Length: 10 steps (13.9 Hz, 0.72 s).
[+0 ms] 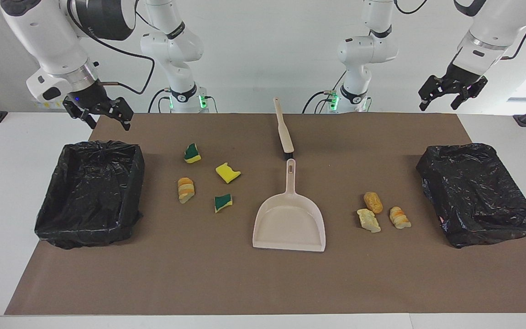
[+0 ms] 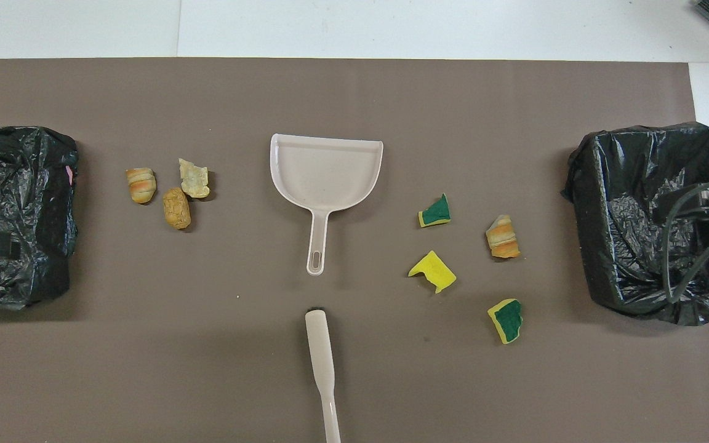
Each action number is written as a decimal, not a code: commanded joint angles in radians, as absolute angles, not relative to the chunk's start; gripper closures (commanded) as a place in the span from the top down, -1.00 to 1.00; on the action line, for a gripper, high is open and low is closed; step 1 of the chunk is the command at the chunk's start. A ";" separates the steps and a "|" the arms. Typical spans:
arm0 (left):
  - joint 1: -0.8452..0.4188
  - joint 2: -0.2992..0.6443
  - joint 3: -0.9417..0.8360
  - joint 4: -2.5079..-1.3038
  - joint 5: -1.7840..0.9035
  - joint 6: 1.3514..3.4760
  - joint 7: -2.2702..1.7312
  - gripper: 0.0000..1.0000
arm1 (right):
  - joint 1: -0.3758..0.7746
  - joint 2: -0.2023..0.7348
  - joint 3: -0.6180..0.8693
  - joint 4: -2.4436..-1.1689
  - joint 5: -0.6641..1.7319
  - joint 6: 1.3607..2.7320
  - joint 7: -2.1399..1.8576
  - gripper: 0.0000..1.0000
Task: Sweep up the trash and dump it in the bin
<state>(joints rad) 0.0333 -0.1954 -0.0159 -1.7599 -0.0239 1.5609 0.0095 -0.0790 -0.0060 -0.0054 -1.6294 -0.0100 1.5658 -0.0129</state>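
The trash lies in two groups on the brown mat. Three sponge pieces [image 1: 227, 172] [image 2: 433, 271] and a bread lump [image 1: 185, 189] lie toward the right arm's end. Three bread lumps [image 1: 373, 202] [image 2: 176, 208] lie toward the left arm's end. Between the groups sits the beige dustpan [image 1: 290, 219] [image 2: 327, 172], with the beige brush [image 1: 284, 130] [image 2: 320, 357] nearer the robots. A black-lined bin [image 1: 89, 192] [image 2: 637, 215] stands at the right arm's end, another [image 1: 477, 194] [image 2: 16, 215] at the left arm's. My right gripper [image 1: 107, 121] hangs open over its bin. My left gripper [image 1: 438, 106] hangs open over the other bin.
The brown mat [image 1: 263, 283] covers most of the white table [image 1: 7, 137]. Bare mat lies farther from the robots than the dustpan. Both arm bases stand at the robots' edge, by the brush handle's end.
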 commanded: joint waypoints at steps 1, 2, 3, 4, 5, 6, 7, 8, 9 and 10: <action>0.037 -0.213 -0.014 -1.775 -0.029 1.549 0.006 1.00 | -0.075 -0.025 0.006 -1.646 0.002 1.566 -0.023 1.00; 0.034 -0.213 -0.014 -1.775 -0.029 1.546 0.009 1.00 | -0.074 -0.025 0.008 -1.646 0.005 1.568 -0.023 1.00; 0.029 -0.213 -0.014 -1.775 -0.028 1.540 0.011 1.00 | -0.074 -0.025 0.008 -1.644 0.003 1.568 -0.021 1.00; 0.028 -0.213 -0.014 -1.775 -0.028 1.537 0.014 1.00 | -0.074 -0.023 0.008 -1.644 0.003 1.569 -0.021 1.00; 0.023 -0.215 -0.015 -1.775 -0.028 1.539 0.015 1.00 | -0.074 -0.023 0.008 -1.644 0.005 1.569 -0.021 1.00; 0.021 -0.215 -0.015 -1.776 -0.028 1.539 0.018 1.00 | -0.074 -0.025 0.008 -1.644 0.005 1.569 -0.021 1.00; 0.023 -0.215 -0.015 -1.776 -0.028 1.543 0.020 1.00 | -0.074 -0.025 0.008 -1.644 0.005 1.568 -0.021 1.00; 0.021 -0.215 -0.017 -1.779 -0.028 1.542 0.020 1.00 | -0.074 -0.025 0.008 -1.644 0.005 1.568 -0.021 1.00; 0.018 -0.215 -0.018 -1.798 -0.028 1.543 0.015 1.00 | -0.074 -0.025 0.006 -1.644 0.005 1.568 -0.021 1.00; -0.006 -0.219 -0.028 -1.833 -0.029 1.555 0.003 1.00 | -0.074 -0.025 0.008 -1.644 0.005 1.568 -0.023 1.00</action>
<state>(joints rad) 0.0286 -0.1959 -0.0255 -1.7715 -0.0246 1.5496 0.0116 -0.0699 -0.0064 0.0069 -1.6294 -0.0095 1.5658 -0.0129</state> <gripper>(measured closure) 0.000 0.000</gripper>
